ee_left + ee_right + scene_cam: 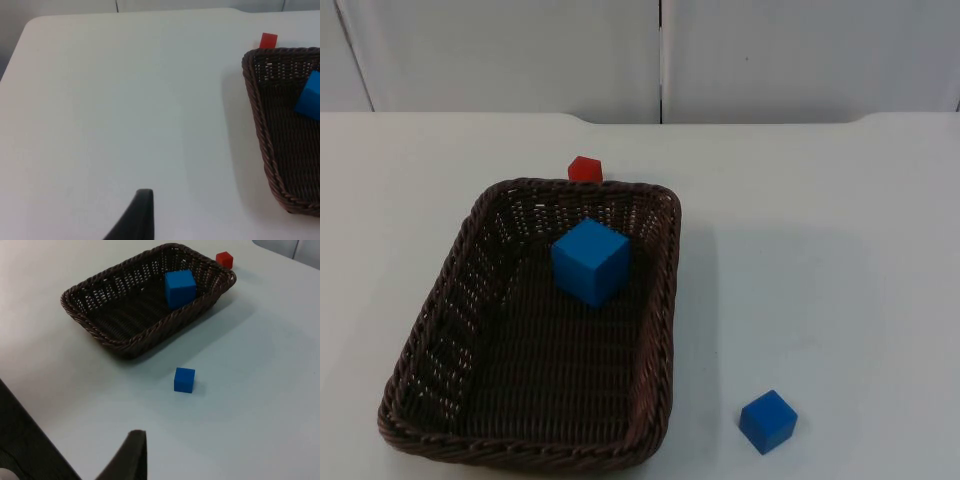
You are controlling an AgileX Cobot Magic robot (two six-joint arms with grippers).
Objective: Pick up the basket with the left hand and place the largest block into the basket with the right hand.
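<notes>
A dark brown wicker basket (665, 300) rests on the white table, left of centre. Inside it, toward its far end, sits the large blue block (590, 262). My left gripper (142, 220) hovers over bare table well to the left of the basket (257, 115), apart from it, and the large blue block (310, 97) peeks over the rim. My right gripper (132, 455) hangs over bare table, some way back from the small blue block (184, 380) and the basket (150, 332) that holds the large blue block (180, 287).
A small blue block (767, 421) lies on the table to the right of the basket's near end. A small red block (585, 168) stands just behind the basket's far rim. The grey partition wall (660, 60) closes the back.
</notes>
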